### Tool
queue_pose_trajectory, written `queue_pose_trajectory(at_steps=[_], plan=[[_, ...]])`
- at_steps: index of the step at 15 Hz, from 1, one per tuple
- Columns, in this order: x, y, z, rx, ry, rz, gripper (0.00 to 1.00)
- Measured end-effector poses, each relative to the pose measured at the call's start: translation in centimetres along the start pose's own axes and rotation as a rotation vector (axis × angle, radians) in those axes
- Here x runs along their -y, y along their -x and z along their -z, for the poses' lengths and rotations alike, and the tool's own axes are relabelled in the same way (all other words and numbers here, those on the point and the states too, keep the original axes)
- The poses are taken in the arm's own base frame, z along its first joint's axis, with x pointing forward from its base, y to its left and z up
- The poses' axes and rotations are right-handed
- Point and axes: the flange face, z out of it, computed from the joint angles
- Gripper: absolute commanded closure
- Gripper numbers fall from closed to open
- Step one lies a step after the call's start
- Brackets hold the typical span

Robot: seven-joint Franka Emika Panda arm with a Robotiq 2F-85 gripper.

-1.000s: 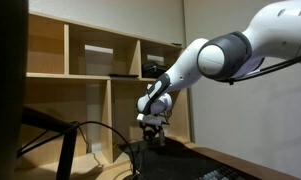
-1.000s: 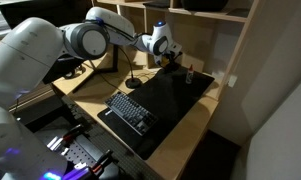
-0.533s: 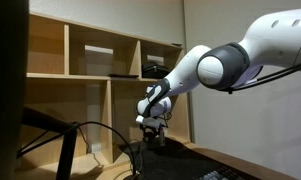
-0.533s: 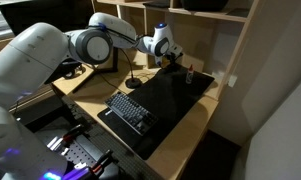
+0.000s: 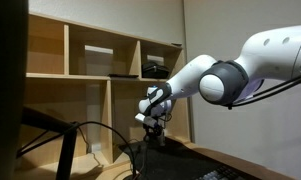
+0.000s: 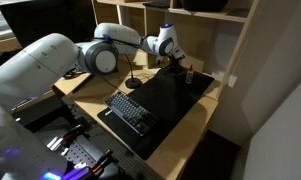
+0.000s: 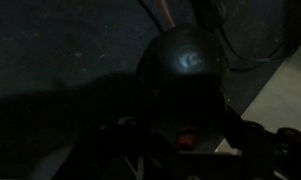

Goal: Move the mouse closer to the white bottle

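The wrist view is very dark. The black mouse (image 7: 186, 68), with a pale logo on its back, is held above the black desk mat (image 7: 60, 60). My gripper (image 7: 182, 140) hangs low over it, with dark fingers (image 7: 125, 140) to either side of the mouse's near end. They hold it. A small red spot (image 7: 186, 135) sits between them. In an exterior view the gripper (image 6: 175, 62) is at the mat's far edge, and the tiny white bottle (image 6: 188, 73) stands just beside it. It also shows in an exterior view (image 5: 153, 135), where the mouse is hidden.
A black keyboard (image 6: 128, 110) lies on the mat's near left part. Wooden shelves (image 5: 100, 70) stand right behind the gripper. Cables (image 7: 170, 15) trail behind the mouse, and a small stand (image 6: 133, 82) is left of the gripper. Bare wooden desk (image 6: 195, 125) runs along the mat's right side.
The arm's elbow and forearm have swung a little, while the gripper stays low at almost the same spot by the bottle.
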Motion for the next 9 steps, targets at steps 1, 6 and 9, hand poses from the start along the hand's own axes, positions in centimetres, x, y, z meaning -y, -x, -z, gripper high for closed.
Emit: queue_pose_trajectory(at_steps=[1,6,9], plan=[[0.0,-0.2,-0.2,0.001,-0.002,-0.031,0.53],[0.0,0.2,-1.2,0.013,-0.017,-0.105,0.53],[-0.2,0.6,-1.8,-0.009,-0.001,-0.096,0.53]])
